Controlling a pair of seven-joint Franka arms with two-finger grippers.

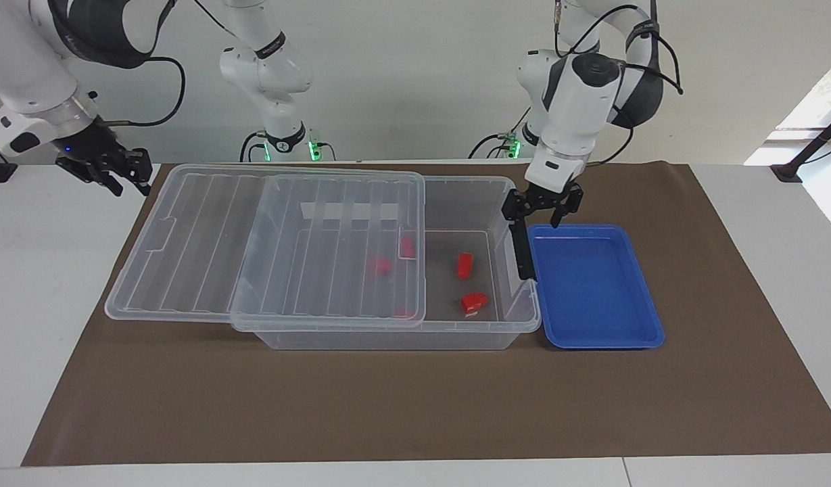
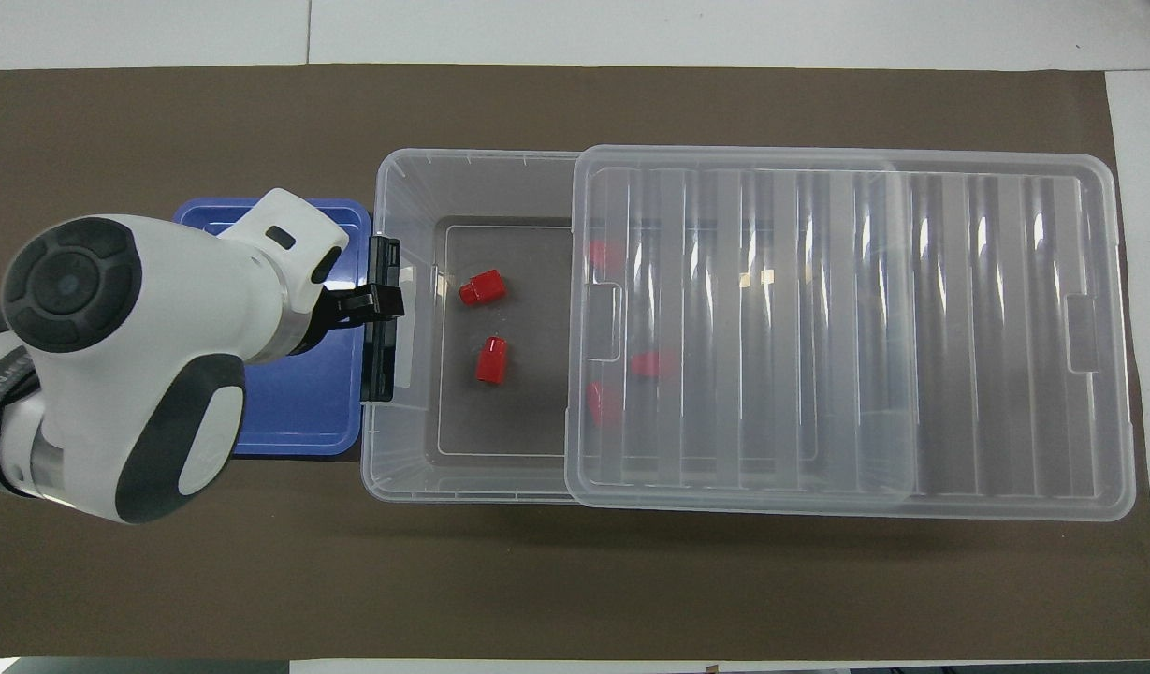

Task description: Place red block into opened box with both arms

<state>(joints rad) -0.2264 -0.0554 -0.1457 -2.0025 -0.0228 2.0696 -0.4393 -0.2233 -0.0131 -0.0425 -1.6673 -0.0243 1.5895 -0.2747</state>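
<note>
The plain red block lies on the floor of the clear box, in its uncovered end. The ribbed lid lies slid toward the right arm's end and covers most of the box. My left gripper hangs open and empty over the box's black latch and the tray's edge. My right gripper hovers off the lid's corner at its own end of the table, holding nothing.
A red block with a white patch lies in the box too, farther from the robots. More red blocks show under the lid. A shallow blue tray sits beside the box's latch end.
</note>
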